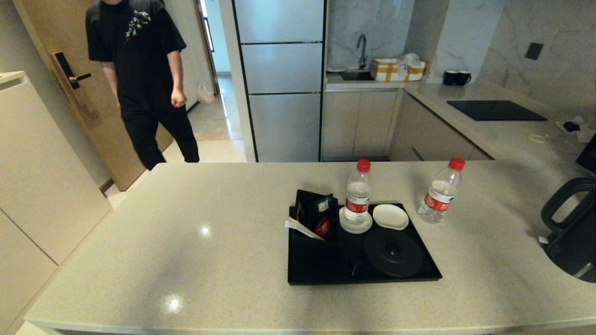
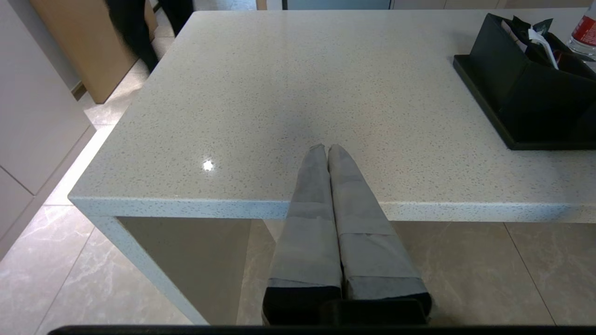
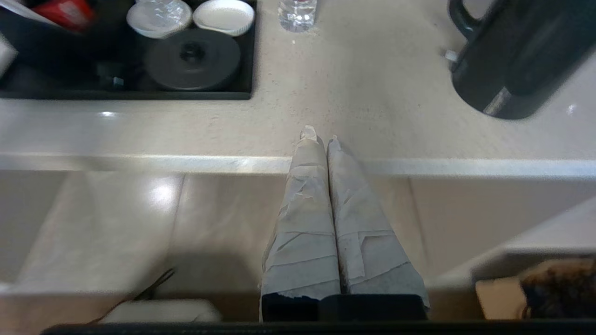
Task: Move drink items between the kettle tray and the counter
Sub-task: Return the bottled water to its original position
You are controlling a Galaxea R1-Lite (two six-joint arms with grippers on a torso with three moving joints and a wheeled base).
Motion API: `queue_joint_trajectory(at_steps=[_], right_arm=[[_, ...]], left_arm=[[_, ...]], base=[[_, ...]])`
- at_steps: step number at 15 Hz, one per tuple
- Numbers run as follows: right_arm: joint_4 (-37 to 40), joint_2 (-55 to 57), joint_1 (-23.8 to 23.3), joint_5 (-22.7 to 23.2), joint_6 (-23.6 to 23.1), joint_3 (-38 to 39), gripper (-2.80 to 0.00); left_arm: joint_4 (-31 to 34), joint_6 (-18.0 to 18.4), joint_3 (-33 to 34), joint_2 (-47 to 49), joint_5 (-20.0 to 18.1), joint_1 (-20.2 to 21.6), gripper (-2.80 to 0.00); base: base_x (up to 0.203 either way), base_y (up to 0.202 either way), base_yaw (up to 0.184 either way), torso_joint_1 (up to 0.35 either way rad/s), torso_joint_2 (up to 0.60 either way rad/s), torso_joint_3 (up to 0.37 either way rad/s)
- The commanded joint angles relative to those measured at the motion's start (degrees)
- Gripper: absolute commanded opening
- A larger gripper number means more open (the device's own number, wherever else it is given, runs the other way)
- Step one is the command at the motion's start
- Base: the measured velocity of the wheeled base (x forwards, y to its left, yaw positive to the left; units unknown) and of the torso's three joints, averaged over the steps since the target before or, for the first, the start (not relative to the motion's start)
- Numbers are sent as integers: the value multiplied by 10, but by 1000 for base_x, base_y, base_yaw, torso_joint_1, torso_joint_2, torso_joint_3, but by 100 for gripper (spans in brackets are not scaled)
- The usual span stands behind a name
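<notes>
The black kettle tray (image 1: 433, 274) lies mid-counter with its round base disc (image 1: 393, 251) bare. One clear red-capped bottle (image 1: 357, 195) stands on a white saucer inside the tray. A second bottle (image 1: 440, 191) stands on the counter (image 1: 186, 242) just right of the tray. The dark grey kettle (image 1: 572, 232) sits on the counter at the far right, handle toward the tray. Neither arm shows in the head view. My left gripper (image 2: 327, 148) is shut and empty near the counter's front edge. My right gripper (image 3: 319, 134) is shut and empty between tray (image 3: 139, 93) and kettle (image 3: 517, 60).
A black sachet box (image 1: 313, 218) fills the tray's left side; an empty white saucer (image 1: 390, 216) lies beside the bottle. A person in black (image 1: 142, 79) stands beyond the counter's far left corner. A black hob (image 1: 496, 110) and cables lie on the side worktop at right.
</notes>
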Motion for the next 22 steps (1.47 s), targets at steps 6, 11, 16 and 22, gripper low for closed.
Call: queue_joint_trajectory(at_steps=[6,11,16,22], right_arm=[[-249,-21,2,25,48,159,-280],[-250,-21,2,24,53,159,-280],[-250,-21,2,23,57,159,-280],[-251,-21,2,19,60,159,-280]], left_arm=[[0,0,0,0,0,0,-280],[0,0,0,0,0,0,-280],[0,0,0,0,0,0,-280],[0,0,0,0,0,0,-280]], base=[[0,0,0,0,0,0],[0,0,0,0,0,0],[0,0,0,0,0,0],[0,0,0,0,0,0]])
